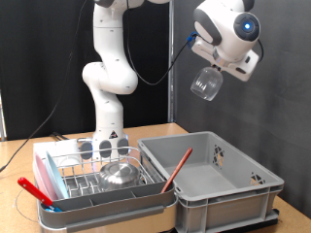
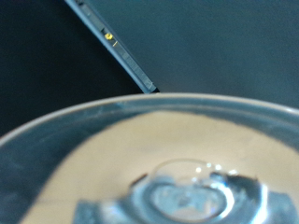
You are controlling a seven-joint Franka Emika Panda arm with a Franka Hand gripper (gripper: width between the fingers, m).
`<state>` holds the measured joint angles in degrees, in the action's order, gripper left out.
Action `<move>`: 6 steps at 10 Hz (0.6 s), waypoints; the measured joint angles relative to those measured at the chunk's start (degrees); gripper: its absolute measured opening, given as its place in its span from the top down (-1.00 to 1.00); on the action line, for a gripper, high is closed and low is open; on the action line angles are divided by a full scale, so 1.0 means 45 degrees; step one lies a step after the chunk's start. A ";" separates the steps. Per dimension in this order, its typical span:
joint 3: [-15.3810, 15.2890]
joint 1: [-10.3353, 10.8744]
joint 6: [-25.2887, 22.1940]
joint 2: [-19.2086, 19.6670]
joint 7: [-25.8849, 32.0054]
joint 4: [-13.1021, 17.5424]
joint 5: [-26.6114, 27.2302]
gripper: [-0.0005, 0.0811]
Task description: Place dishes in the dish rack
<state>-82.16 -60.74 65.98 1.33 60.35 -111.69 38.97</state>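
A clear glass (image 1: 205, 84) hangs high in the air, clamped in the robot's gripper (image 1: 212, 64).

The rack (image 1: 97, 175), well below at the exterior view's left, already holds a steel bowl (image 1: 120, 174); the glass, apparently tilted, wants a slow, steady carry over the grey crate (image 1: 219, 184).

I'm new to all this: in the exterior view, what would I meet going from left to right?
Dish rack with steel bowl → empty grey crate; above the crate, the hand holds a clear glass.
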 joint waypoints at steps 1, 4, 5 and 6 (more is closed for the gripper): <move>-0.0100 0.0094 0.0013 0.0264 0.1042 0.0073 0.0094 0.71; -0.0460 0.0110 -0.0469 0.0563 0.3187 0.0531 0.0716 0.71; -0.0489 0.0101 -0.0676 0.0522 0.3103 0.0661 0.0842 0.71; -0.0483 0.0101 -0.0658 0.0531 0.3108 0.0611 0.0817 0.71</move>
<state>-84.33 -60.29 63.02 3.72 74.34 -108.94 42.65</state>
